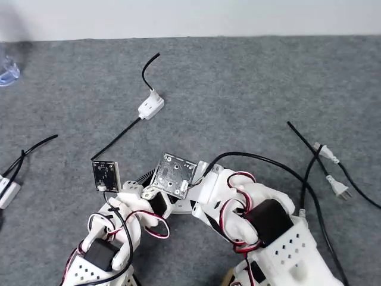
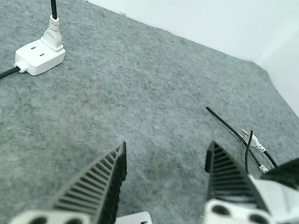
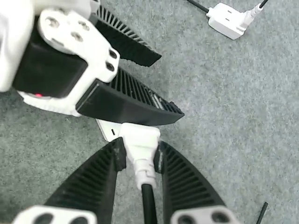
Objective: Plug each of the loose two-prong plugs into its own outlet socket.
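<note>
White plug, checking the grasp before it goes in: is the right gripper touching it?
Touching. The right wrist view shows the right gripper pressed against both sides of the white plug, with no gap on either side.

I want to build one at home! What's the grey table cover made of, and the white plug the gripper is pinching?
Grey table cover: probably felt or thin carpet; it looks fuzzy and matte. White plug in the right gripper: likely smooth moulded plastic, with a faint sheen.
</note>
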Robot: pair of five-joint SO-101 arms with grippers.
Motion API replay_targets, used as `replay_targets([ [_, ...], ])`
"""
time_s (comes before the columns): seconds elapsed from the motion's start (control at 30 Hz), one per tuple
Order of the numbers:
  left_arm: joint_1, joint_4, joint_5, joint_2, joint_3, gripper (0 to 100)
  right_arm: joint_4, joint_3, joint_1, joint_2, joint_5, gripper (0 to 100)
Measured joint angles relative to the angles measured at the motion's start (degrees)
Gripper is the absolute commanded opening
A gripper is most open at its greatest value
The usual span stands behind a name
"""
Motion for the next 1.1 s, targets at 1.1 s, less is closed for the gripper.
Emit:
replay_targets([
  [1.1, -8.0, 0.3, -0.4, 0.5, 0.3, 26, -3.3, 3.9, 1.6, 0.0, 3.3, 0.8],
])
